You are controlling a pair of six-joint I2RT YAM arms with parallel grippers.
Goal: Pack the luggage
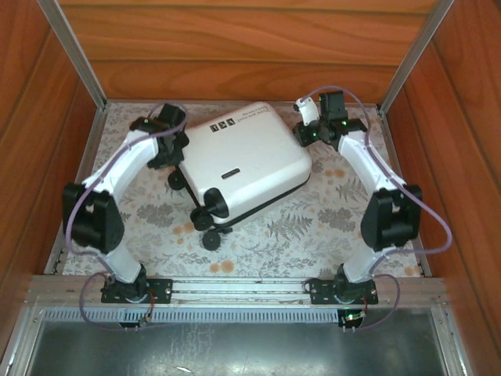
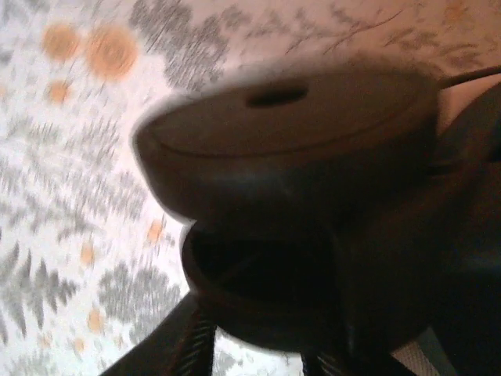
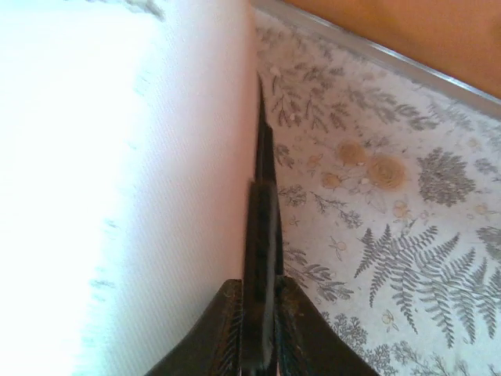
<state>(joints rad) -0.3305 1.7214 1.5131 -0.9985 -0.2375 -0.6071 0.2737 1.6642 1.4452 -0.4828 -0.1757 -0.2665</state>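
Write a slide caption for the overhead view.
Closed white luggage lying flat on a floral tablecloth, with the left gripper and right gripper at opposite sides.

Luggage (image 1: pixel 246 160) with a hard white shell, glossy and smooth from above, finely grained close up in the right wrist view. Its wheels (image 1: pixel 210 240) are black, matt and plastic-looking. The table covering (image 1: pixel 313 227) looks like matt cloth, printed with grey ferns and orange flowers. The walls (image 1: pixel 235 39) are reddish wood with a soft sheen. The frame rails (image 1: pixel 243 291) are brushed silver metal, and a dull grey metal sheet (image 1: pixel 235 345) lies nearest. The arms (image 1: pixel 129 168) have smooth white covers and matt black joints.
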